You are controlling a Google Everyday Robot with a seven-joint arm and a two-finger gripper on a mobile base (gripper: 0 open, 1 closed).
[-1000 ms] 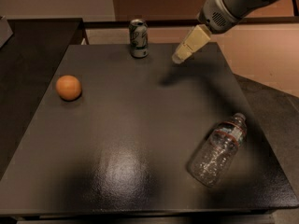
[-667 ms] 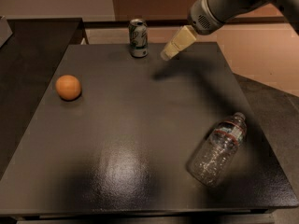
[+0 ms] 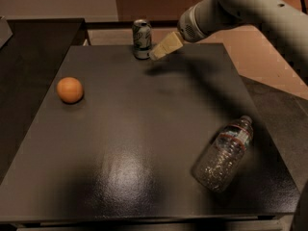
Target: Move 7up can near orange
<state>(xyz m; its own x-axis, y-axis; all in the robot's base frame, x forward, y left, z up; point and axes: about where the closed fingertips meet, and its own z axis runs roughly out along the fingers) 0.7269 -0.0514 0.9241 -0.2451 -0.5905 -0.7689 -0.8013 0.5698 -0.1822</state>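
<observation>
Currently: pincer (image 3: 157, 54) just right of 7up can (image 3: 142, 39), far worktop (image 3: 144, 129) edge; spread or pressed, cannot tell. Advice: grip can squarely, upright, before carrying toward orange (image 3: 70, 90).

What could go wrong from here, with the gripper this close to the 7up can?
1. The gripper hangs just right of the upright 7up can in the camera view. The can stands by the far edge of the table; a sideways knock might tip it or push it off the back.
2. The orange lies loose at the left; setting the can down against it could send it rolling.
</observation>
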